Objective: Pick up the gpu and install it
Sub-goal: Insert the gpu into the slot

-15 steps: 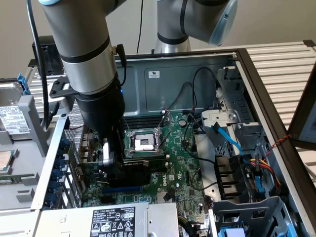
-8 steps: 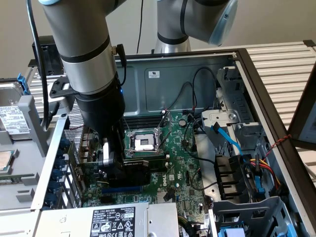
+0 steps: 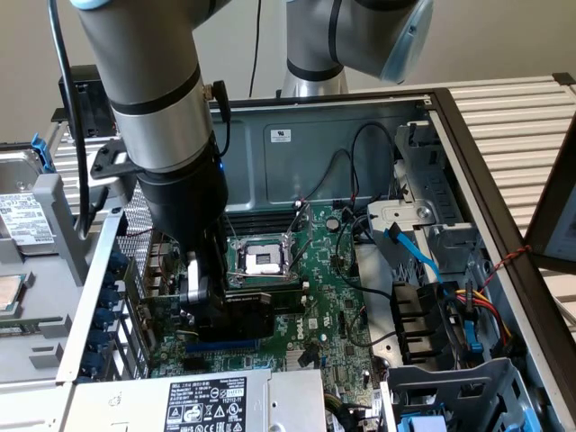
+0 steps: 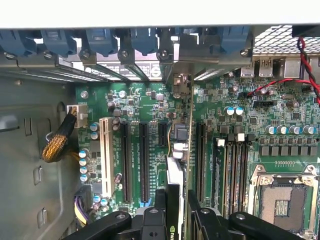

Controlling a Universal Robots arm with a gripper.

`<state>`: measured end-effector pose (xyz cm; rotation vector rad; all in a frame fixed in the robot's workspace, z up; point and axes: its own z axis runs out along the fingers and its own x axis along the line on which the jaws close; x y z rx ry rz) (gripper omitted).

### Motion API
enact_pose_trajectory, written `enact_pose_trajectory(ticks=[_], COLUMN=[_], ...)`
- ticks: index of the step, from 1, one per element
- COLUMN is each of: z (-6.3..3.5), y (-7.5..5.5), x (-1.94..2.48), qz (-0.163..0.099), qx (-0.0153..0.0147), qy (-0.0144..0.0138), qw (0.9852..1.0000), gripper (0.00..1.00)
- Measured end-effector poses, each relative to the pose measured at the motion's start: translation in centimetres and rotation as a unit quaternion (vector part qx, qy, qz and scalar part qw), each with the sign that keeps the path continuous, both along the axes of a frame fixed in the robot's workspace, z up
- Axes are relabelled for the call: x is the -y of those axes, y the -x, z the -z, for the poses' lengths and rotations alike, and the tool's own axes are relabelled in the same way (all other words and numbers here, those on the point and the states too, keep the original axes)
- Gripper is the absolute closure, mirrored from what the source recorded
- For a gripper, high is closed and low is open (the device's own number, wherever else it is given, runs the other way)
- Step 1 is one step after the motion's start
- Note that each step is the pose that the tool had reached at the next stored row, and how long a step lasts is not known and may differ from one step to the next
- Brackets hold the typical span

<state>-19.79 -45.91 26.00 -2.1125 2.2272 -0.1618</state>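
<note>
The gpu (image 3: 258,315) is a small card with a black shroud, standing on edge low over the green motherboard (image 3: 335,297) inside the open computer case. My gripper (image 3: 214,301) is shut on it from above. In the wrist view the gpu (image 4: 176,172) appears edge-on, running from between my fingers (image 4: 160,212) out to its metal bracket (image 4: 183,85) at the case's rear slot openings. It stands between the long black expansion slots (image 4: 144,160) and the memory slots (image 4: 227,165). Whether its edge sits in a slot I cannot tell.
The bare CPU socket (image 3: 263,259) lies just beyond the card. A grey power supply (image 3: 207,400) with a label borders the near side. Cables (image 3: 450,306) and a drive cage (image 3: 409,220) crowd the exterior view's right. Blue slot clips (image 4: 100,42) line the rear wall.
</note>
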Motion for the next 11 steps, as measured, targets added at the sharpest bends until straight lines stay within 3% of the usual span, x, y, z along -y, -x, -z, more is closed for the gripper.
enact_pose_trajectory(ticks=[11], z=[0.19], y=[0.0], x=[0.0], qz=[0.0], qx=[0.0], qy=[0.0], qw=[1.0], gripper=[0.73])
